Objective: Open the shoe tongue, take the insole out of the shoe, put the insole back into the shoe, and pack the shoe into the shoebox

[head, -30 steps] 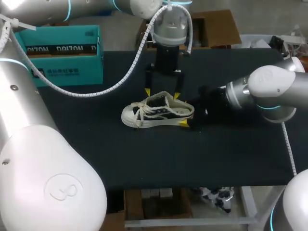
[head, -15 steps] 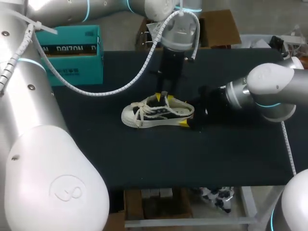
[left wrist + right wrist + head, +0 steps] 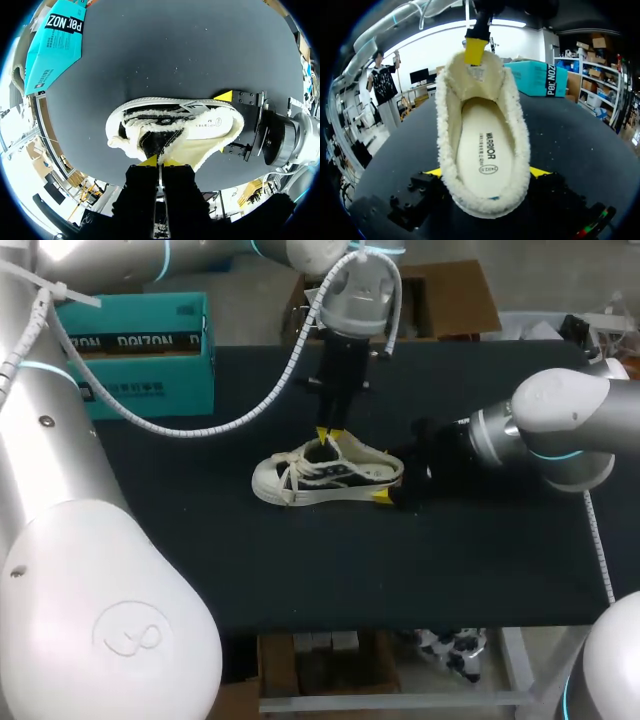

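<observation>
1 black table with a matte top; tiny pale specks, possibly lint, dot its surface.

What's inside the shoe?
A pale insole lies flat inside the shoe, with fluffy cream lining all around it. The left tool pinches the tongue up. The toe end is hidden under the tongue.

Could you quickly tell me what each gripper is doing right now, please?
Left gripper: shut on the shoe tongue, at its top edge.
Right gripper: shut on the shoe, at its heel.
</observation>
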